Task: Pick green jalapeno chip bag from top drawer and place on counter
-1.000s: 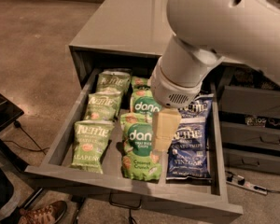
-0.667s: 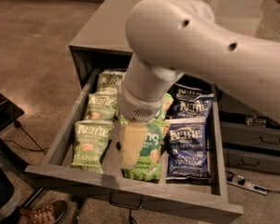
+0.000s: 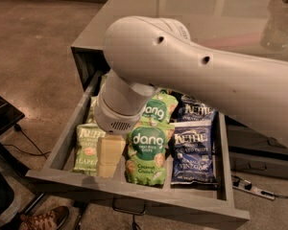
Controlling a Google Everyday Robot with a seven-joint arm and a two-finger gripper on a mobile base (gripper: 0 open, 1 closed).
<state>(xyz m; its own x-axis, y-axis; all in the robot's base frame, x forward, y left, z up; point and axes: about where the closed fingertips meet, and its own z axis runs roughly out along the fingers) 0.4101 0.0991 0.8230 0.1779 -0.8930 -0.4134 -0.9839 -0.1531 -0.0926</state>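
The top drawer (image 3: 134, 195) stands pulled open, with three lanes of chip bags. The left lane holds the light-green jalapeno chip bags; the nearest one (image 3: 85, 146) lies flat at the front, and the ones behind are mostly hidden by my arm. My gripper (image 3: 109, 157) hangs over the gap between the left and middle lanes, right beside that front bag and partly covering its right edge. The counter (image 3: 216, 6) is the glossy grey top behind the drawer.
Deeper-green dang bags (image 3: 145, 150) fill the middle lane and blue Kettle bags (image 3: 193, 150) the right lane. My large white arm (image 3: 192, 75) crosses above the drawer. A shoe (image 3: 43, 219) and a dark object (image 3: 2, 116) are on the floor at left.
The arm has swung left across the drawer; the gripper moved from over the dang and blue bags to the edge of the left lane, next to the front jalapeno bag.
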